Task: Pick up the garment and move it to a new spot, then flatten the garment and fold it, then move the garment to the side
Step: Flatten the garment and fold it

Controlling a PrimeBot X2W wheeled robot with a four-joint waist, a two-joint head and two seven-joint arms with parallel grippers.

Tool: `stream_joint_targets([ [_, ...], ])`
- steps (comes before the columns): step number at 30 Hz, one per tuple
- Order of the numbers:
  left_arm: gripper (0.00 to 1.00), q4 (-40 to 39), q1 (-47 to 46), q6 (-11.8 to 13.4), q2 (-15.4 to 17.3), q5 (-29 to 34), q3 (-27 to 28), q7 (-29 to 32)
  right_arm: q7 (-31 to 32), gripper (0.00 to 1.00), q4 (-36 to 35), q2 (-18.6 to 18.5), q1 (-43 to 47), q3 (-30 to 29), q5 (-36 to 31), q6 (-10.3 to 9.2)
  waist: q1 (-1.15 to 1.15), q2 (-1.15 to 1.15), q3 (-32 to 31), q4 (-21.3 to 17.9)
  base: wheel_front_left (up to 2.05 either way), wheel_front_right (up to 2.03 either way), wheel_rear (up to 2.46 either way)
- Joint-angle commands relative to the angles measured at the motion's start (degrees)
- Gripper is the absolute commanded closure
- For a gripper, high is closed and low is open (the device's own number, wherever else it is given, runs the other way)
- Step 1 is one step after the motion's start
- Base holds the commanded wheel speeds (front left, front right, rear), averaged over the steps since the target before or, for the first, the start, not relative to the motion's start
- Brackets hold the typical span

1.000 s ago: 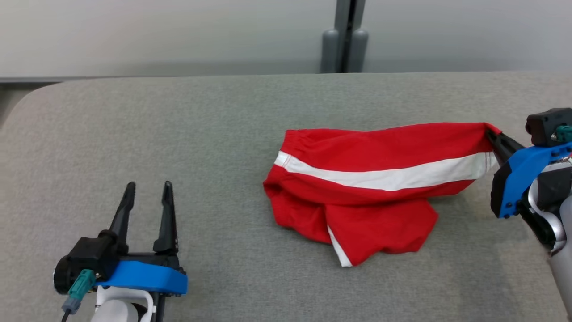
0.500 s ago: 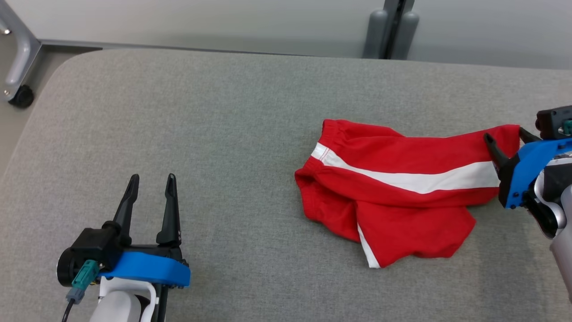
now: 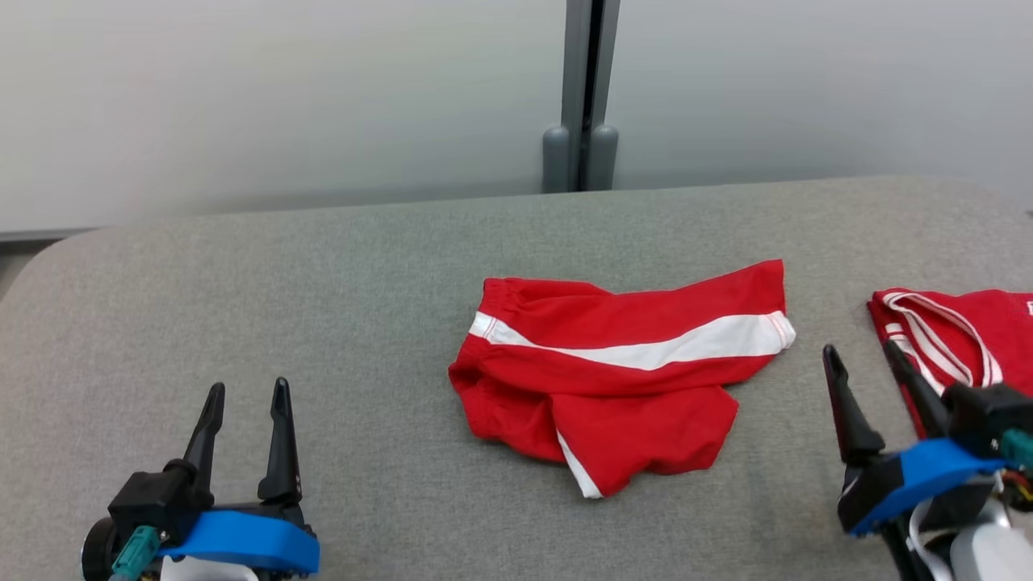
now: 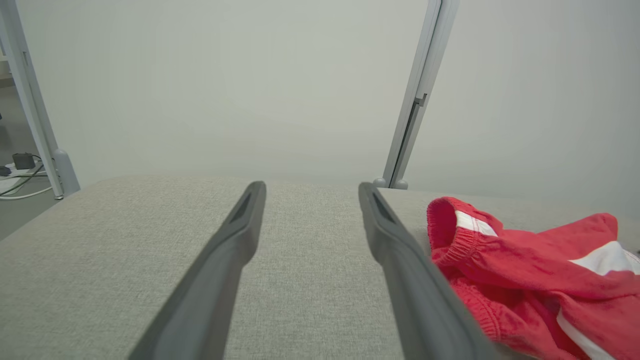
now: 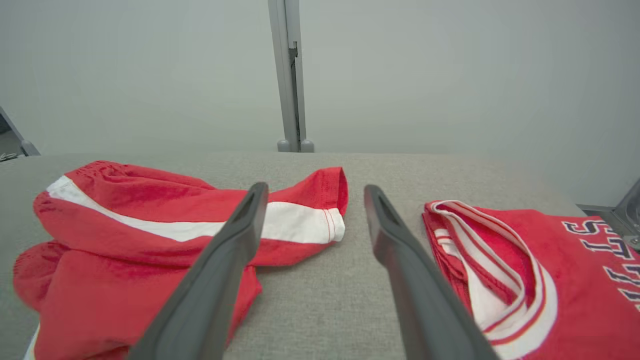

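Left gripper (image 3: 248,386) and right gripper (image 3: 858,349) spread, empty; red shorts (image 3: 613,375) light, limp, crumpled: pinch elastic waistband (image 3: 500,292) and leg hem (image 3: 776,303), expect sag, bunching.

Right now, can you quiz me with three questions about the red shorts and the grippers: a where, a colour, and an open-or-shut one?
1. Where are the red shorts?
A. On the floor.
B. On the grey table, between the left gripper and the right gripper.
C. Hanging on the wall.

2. What colour is the shorts' stripe?
A. White.
B. Blue.
C. Yellow.

3. How is the right gripper?
A. Shut on the shorts.
B. Open, holding nothing.
C. Shut on a cup.

Answers:
1 B, they lie crumpled on the table between both grippers.
2 A, a white band crosses the red cloth.
3 B, its fingers stand apart, gripping nothing.
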Motion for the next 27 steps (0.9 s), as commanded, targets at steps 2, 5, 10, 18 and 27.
stream_joint_targets([
  [2,0.0,0.2,1.0,0.4,0.3,0.5,0.2,-0.3,-0.5,0.0,-3.9,2.4,3.8,-1.2,-2.3,0.01,0.01,0.0,-1.6,-1.1,0.0,0.0,0.0],
  [5,0.0,0.0,2.4,0.4,0.3,0.8,0.4,-0.3,0.0,0.0,-7.7,4.8,7.7,-2.0,-4.7,0.01,0.01,0.0,-2.1,-1.2,0.0,0.0,0.0],
  [10,0.0,-0.1,2.4,0.4,0.3,1.1,0.5,-0.3,0.8,0.0,-9.4,5.6,9.0,-2.2,-5.2,0.01,0.01,0.0,-1.8,-0.9,0.0,0.0,0.0],
  [18,0.0,-0.5,1.6,0.1,0.0,1.0,-0.1,-0.2,2.4,0.0,-10.2,5.5,8.4,-1.7,-4.7,0.01,0.01,0.0,-0.7,-0.9,0.0,0.0,0.0],
  [27,0.0,2.0,-10.6,-4.1,-3.1,-2.0,-7.0,17.3,10.0,0.0,-10.9,1.4,0.1,0.6,-4.9,0.01,0.01,0.0,3.6,-1.3,0.0,0.0,0.0],
])
